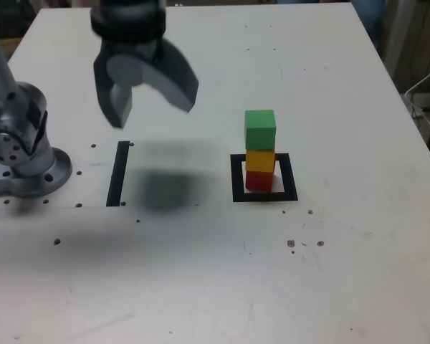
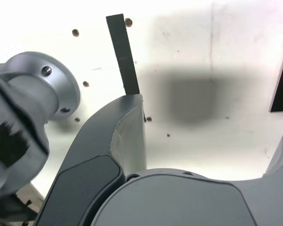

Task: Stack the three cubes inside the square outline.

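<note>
One arm base (image 1: 30, 161) stands on the bench (image 1: 358, 265) at the exterior view's left. Just right of it lies a straight black strip (image 1: 118, 174). Next, the end effector (image 1: 154, 118) hangs above the bench, spread wide and pinching nothing (rather blurry from where I stand). Farther right, the green cube (image 1: 260, 130) tops the yellow cube (image 1: 260, 160), which sits on the red cube (image 1: 259, 180), inside the square outline (image 1: 290, 179).

Three cubes (image 1: 260, 131), one square outline (image 1: 289, 177), one strip (image 1: 118, 174).
</note>
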